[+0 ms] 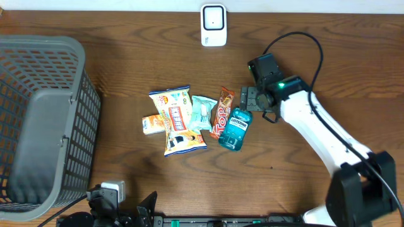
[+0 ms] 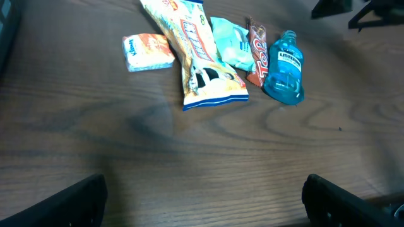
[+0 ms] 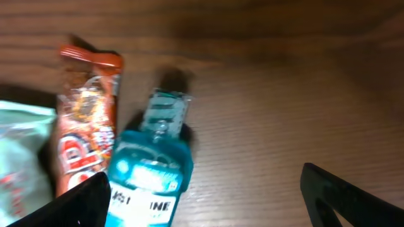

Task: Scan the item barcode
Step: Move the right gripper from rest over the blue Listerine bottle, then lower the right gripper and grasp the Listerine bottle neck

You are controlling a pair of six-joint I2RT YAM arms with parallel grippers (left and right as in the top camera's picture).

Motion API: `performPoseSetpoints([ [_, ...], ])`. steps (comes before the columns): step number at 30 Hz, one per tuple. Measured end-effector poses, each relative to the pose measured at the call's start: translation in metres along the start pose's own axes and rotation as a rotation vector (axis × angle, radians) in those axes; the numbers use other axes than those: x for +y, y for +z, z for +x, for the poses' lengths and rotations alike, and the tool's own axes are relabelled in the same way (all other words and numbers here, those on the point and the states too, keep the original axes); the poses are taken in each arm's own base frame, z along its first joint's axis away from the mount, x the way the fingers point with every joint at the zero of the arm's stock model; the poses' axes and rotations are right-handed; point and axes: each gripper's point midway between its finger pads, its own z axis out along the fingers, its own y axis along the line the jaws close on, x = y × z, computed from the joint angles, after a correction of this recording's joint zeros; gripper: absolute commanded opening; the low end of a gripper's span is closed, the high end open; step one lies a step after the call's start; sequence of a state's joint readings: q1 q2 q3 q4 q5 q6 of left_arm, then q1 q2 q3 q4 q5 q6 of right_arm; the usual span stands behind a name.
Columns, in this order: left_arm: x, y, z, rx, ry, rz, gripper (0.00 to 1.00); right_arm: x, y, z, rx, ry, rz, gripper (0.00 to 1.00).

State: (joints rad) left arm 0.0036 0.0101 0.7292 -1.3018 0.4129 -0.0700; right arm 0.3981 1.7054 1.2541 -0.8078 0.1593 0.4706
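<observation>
**Arm poised by mouthwash bottle**

The left end effector [image 2: 205, 183] hangs empty, fingers wide apart. At the right end of the row, the Listerine bottle [image 1: 235, 128] lies flat on the surface [image 1: 126, 69], touching the Top bar [image 1: 222, 112]. A grab near its cap could roll it or snag that wrapper. The right end effector [image 1: 248, 99] hovers beside the cap, fingers spread, holding nothing.

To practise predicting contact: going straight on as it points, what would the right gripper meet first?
Probably the blue bottle, near its cap; depth is unclear, so the open right gripper might reach bare table beside it instead.
</observation>
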Motion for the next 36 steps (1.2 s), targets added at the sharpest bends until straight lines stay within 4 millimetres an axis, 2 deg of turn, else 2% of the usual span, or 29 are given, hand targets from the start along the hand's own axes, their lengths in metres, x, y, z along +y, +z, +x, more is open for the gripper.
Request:
performPoseSetpoints([
  [5,0.0,0.0,0.0,0.0,0.0,0.0,0.98,-0.001,0.026,0.009,0.058,-0.012,0.039,0.91],
  [8,0.0,0.0,0.0,0.0,0.0,0.0,0.98,0.0,0.032,0.01,0.067,-0.016,0.047,0.9],
  [17,0.0,0.0,0.0,0.0,0.0,0.0,0.98,0.008,0.032,0.009,0.065,-0.019,0.038,0.85],
  [24,0.0,0.0,0.0,0.0,0.0,0.0,0.98,0.021,0.032,0.018,0.076,-0.043,0.029,0.83],
  [30,0.0,0.0,0.0,0.0,0.0,0.0,0.98,0.044,0.031,0.04,0.109,-0.095,0.027,0.77],
  [36,0.0,0.0,0.0,0.0,0.0,0.0,0.98,0.054,0.052,0.065,0.17,-0.118,0.073,0.72],
])
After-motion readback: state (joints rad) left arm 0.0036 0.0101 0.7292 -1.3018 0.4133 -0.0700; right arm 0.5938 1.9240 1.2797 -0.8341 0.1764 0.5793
